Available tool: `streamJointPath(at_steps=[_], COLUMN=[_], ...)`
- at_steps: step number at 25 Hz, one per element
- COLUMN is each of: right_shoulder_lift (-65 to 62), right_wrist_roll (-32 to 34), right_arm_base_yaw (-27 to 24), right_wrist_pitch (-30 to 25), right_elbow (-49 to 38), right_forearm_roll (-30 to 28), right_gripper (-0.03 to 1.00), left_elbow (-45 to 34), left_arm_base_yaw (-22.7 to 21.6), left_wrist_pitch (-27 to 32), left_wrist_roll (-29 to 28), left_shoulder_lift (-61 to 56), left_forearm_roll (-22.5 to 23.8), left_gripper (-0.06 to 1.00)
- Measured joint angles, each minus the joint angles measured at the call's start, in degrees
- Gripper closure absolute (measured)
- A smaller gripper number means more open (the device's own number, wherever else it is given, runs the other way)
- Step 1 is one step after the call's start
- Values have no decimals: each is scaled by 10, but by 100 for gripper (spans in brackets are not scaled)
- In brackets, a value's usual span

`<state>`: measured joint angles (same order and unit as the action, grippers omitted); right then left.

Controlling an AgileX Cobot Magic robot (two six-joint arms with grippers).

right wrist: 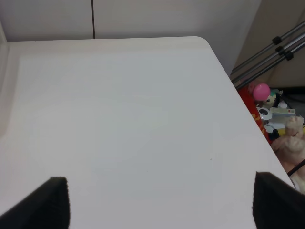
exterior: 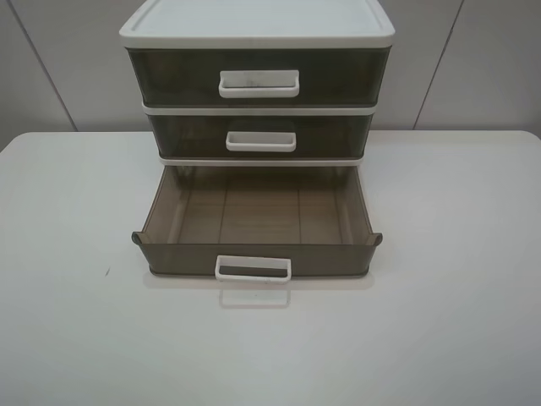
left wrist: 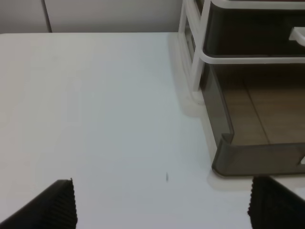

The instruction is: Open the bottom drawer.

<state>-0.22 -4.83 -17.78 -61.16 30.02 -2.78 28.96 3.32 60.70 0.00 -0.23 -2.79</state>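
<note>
Nearest the high camera, bare white table (exterior: 76,338) filled the lower frame, crossed by no arm. Lower centre stood the bottom drawer (exterior: 258,222), pulled well out of the three-tier unit (exterior: 258,25), its white loop handle (exterior: 253,269) facing forward and its tray empty. Behind it, at upper centre, the middle drawer (exterior: 254,135) and top drawer (exterior: 211,76) sat flush. In the left wrist view the left gripper (left wrist: 162,210) hung spread wide, its dark fingers (left wrist: 59,205) apart over bare tabletop, the drawer's corner near one fingertip. The right gripper (right wrist: 159,205) was likewise spread over table alone, well apart from the drawer. Toys (right wrist: 274,107) lay off the table edge, partly cut off.
</note>
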Motion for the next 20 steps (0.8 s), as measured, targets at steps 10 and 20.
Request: streamJointPath(at_steps=[10,20], right_shoulder_lift=[0,0], right_wrist_roll=[0,33], right_arm_base_yaw=[79,129], right_wrist_pitch=[0,0], right_elbow=[0,0], right_forearm_roll=[0,-20], right_gripper=[21,21], left_elbow=[0,0], left_arm_base_yaw=[0,0], left_wrist_pitch=[0,0], left_wrist_roll=[0,0], left_shoulder_lift=[0,0], left_forearm_roll=[0,0], left_gripper=[20,20])
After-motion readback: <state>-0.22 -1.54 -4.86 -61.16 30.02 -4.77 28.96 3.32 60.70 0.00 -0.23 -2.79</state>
